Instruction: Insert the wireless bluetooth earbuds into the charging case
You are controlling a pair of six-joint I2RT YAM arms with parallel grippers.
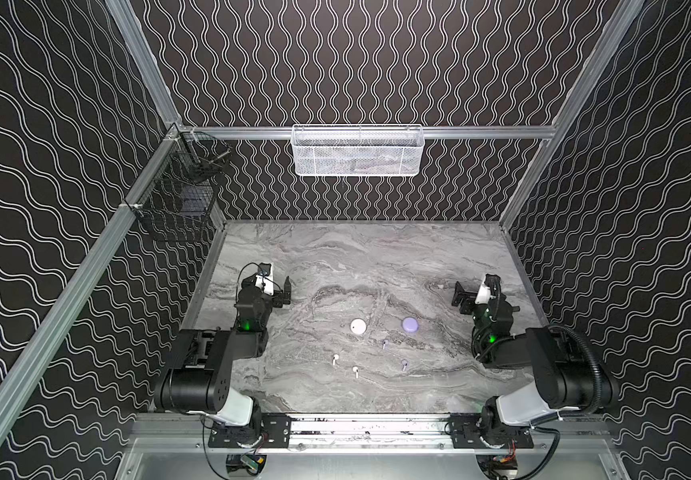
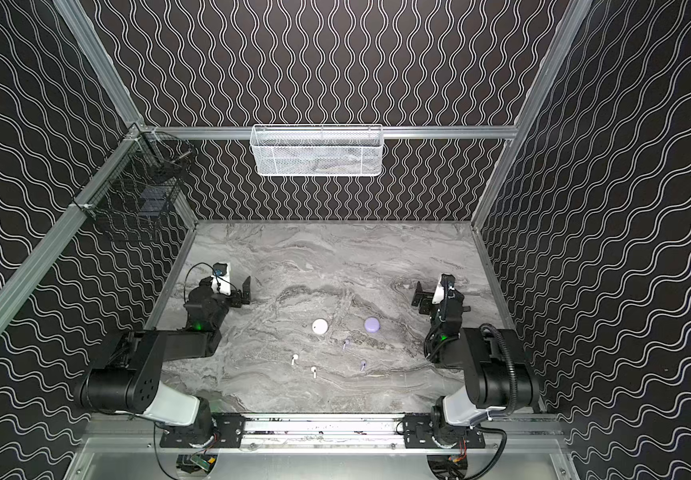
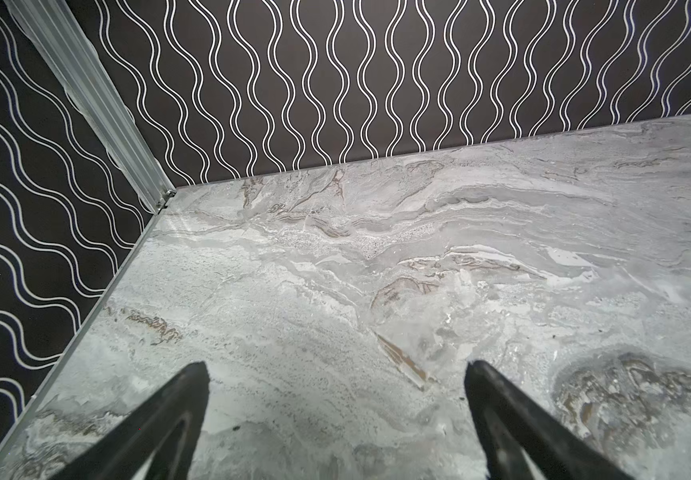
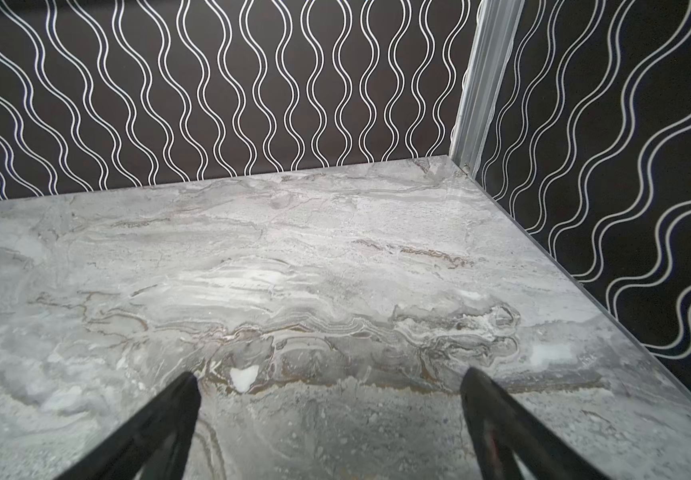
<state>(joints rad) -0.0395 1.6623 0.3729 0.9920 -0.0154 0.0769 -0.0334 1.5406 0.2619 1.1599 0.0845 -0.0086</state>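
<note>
In both top views a round white charging case (image 1: 358,326) (image 2: 319,326) and a lavender one (image 1: 410,324) (image 2: 372,324) lie mid-table on the grey marble top (image 1: 377,257). Nearer the front lie the wireless bluetooth earbuds: two white (image 1: 335,358) (image 1: 355,370) and two lavender (image 1: 384,343) (image 1: 404,364), all apart from the cases. My left gripper (image 1: 280,291) (image 3: 337,368) hovers open at the left, far from them. At the right my right gripper (image 1: 462,296) (image 4: 329,376) is open too. Both wrist views show only bare marble between the fingers.
A white mesh basket (image 1: 357,151) hangs on the back rail and a black wire basket (image 1: 177,195) on the left rail. Patterned walls close in the table on three sides. An aluminium rail (image 1: 368,428) carrying both arm bases runs along the front edge.
</note>
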